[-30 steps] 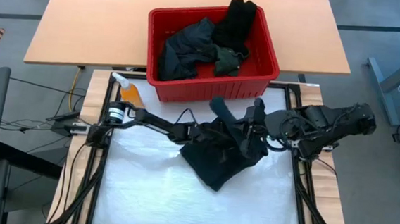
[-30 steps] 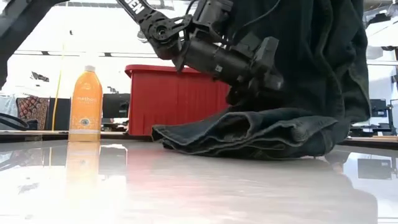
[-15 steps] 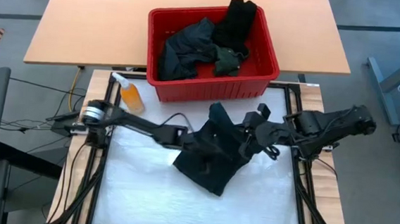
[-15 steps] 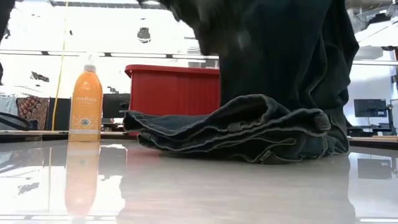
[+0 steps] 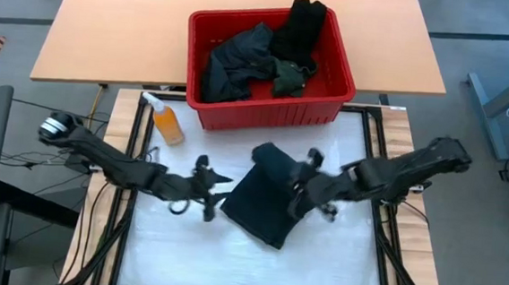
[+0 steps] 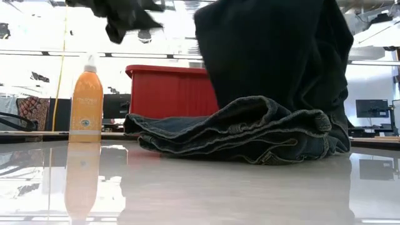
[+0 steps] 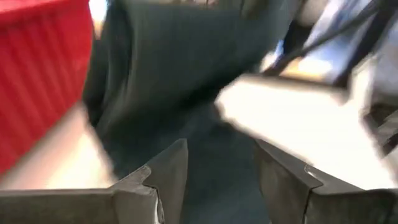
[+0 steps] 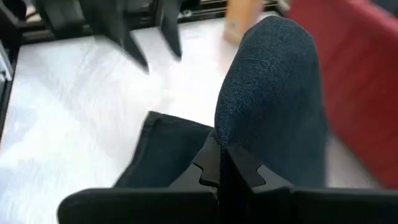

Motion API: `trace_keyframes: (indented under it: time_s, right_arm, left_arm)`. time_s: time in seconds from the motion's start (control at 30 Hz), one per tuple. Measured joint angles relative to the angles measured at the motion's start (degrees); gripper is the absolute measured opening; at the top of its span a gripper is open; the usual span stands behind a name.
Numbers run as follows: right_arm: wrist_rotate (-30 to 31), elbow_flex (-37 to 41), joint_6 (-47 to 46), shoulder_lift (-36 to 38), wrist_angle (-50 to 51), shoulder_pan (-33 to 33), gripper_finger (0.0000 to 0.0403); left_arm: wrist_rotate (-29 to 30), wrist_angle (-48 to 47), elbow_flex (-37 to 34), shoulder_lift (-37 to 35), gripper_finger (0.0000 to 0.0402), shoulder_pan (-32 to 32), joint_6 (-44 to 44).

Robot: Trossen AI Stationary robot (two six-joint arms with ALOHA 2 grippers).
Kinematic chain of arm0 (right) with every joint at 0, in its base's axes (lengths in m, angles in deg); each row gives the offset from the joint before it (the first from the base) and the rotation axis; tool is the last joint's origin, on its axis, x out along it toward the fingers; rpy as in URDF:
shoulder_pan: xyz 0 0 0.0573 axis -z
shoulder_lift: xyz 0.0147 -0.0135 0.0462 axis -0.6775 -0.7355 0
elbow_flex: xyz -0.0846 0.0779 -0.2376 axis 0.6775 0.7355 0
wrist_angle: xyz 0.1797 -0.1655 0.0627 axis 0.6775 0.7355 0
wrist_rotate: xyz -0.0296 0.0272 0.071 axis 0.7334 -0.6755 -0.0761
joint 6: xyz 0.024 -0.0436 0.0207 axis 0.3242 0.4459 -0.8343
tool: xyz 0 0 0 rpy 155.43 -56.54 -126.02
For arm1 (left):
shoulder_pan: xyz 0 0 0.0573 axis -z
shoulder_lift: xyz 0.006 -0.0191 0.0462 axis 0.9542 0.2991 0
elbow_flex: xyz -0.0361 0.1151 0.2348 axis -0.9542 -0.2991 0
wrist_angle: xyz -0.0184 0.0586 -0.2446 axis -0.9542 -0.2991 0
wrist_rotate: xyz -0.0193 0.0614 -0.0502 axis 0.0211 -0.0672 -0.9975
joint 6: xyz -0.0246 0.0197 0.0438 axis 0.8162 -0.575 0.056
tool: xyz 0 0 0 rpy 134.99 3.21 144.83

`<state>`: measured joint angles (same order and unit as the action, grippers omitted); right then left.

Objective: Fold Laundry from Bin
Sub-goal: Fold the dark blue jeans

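Dark navy jeans (image 5: 264, 202) lie bunched on the white table cover, with one part raised in a hump (image 8: 273, 87). My right gripper (image 5: 297, 198) is shut on them at their right side. My left gripper (image 5: 213, 192) stands open just left of the jeans, with nothing between its fingers (image 7: 168, 177). It appears far off in the right wrist view (image 8: 143, 37). The red bin (image 5: 265, 116) stands at the far edge and holds more dark laundry (image 5: 242, 61). My right gripper pinches a fold of the jeans (image 8: 249, 134) between its shut fingers, and the denim bulges up over the fingertips. The fingers come from the table's right, slanting downward. The raised part hangs from the hold, and the lower part (image 6: 250, 134) lies piled on the table.
An orange bottle (image 5: 166, 121) stands at the table's far left, beside the bin. The white cover (image 5: 184, 254) is bare toward the near edge. Black rails (image 5: 383, 232) frame the table's left and right sides.
My left gripper has drawn back from the jeans toward the table's left edge and risen, staying open. My right gripper has come down and toward the near left with its fold of jeans. The raised part has come over the pile, which has shifted a little leftward.
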<state>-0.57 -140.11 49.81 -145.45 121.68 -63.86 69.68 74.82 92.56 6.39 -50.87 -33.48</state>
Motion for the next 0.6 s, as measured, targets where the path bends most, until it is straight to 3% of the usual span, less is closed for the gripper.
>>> trace_keyframes:
  time_s: [0.1, 0.27, 0.4, 0.6]
  right_arm:
    - [-0.02, 0.0, 0.07, -7.23, -4.23, -0.59, 0.0025]
    - [-2.66, -0.45, 0.04, -19.11, -10.52, -0.62, 0.0025]
    - [-2.95, -3.25, 0.08, -27.12, -11.61, -1.25, 0.0025]
    - [-3.69, -8.36, 3.46, -34.47, -11.86, -1.75, 0.0028]
  left_arm:
    - [-0.5, 6.28, -3.85, -3.42, 0.0169, 0.86, -0.46]
    - [-0.39, 7.14, -4.36, -3.34, 0.0169, 1.21, -0.81]
    - [-0.44, 7.36, -4.32, 0.91, 0.0169, 1.12, 0.56]
    - [-1.73, 16.26, -4.3, 11.42, 0.0169, -1.29, 1.76]
